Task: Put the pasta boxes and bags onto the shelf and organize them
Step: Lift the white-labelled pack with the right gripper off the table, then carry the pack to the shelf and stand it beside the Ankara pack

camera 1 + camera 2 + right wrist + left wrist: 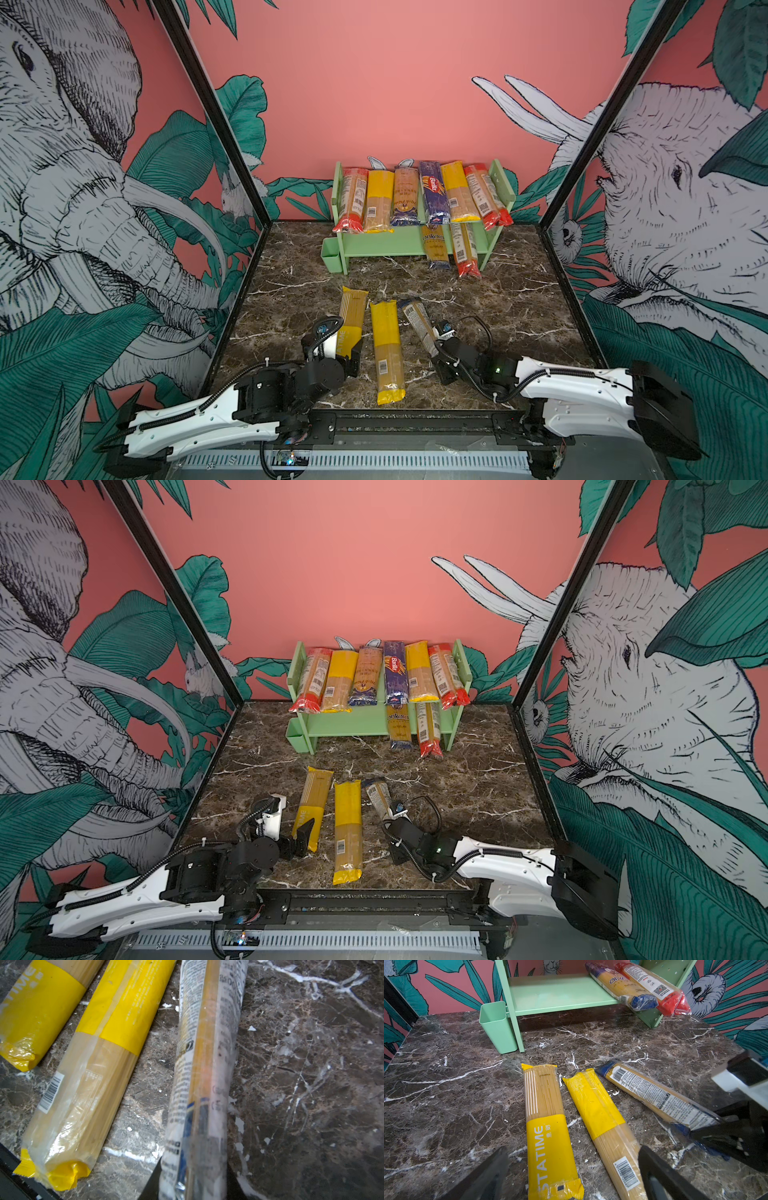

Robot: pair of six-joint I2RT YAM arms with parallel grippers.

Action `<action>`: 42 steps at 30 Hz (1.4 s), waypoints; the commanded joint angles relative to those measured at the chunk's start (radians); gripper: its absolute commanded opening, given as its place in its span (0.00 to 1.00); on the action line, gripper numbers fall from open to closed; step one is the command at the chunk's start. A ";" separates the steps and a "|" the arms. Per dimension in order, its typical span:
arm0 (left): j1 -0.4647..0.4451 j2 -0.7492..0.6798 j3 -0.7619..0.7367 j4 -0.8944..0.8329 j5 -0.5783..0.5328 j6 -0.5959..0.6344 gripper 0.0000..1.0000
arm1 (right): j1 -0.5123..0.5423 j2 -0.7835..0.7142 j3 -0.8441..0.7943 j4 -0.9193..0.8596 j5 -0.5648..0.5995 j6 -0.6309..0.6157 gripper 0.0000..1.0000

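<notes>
Three pasta packets lie on the marble near me: a yellow STATIME packet, a yellow-and-clear packet and a blue-ended packet with a white label. My right gripper is shut on the near end of the blue-ended packet. My left gripper hangs open above the near ends of the STATIME packet and the middle packet, holding nothing. The pale green shelf stands at the back with several packets on its upper board and two on the right of its lower board.
A small green cup hangs on the shelf's left leg. The left part of the lower board is bare. Patterned walls close in both sides, and a black rail runs along the near edge.
</notes>
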 commanded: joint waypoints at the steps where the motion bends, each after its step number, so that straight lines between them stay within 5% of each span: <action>1: -0.004 -0.015 0.015 -0.026 -0.038 -0.001 0.98 | 0.001 -0.053 0.093 0.089 0.035 -0.058 0.00; 17: -0.004 -0.091 0.005 -0.057 -0.069 0.004 0.98 | -0.001 -0.069 0.340 -0.027 0.121 -0.181 0.00; 28: -0.004 -0.100 0.032 -0.070 -0.085 0.031 0.98 | -0.079 0.219 0.588 0.121 0.287 -0.239 0.00; 42: -0.004 -0.120 0.063 -0.106 -0.109 0.073 0.98 | -0.266 0.537 0.889 0.179 0.223 -0.278 0.00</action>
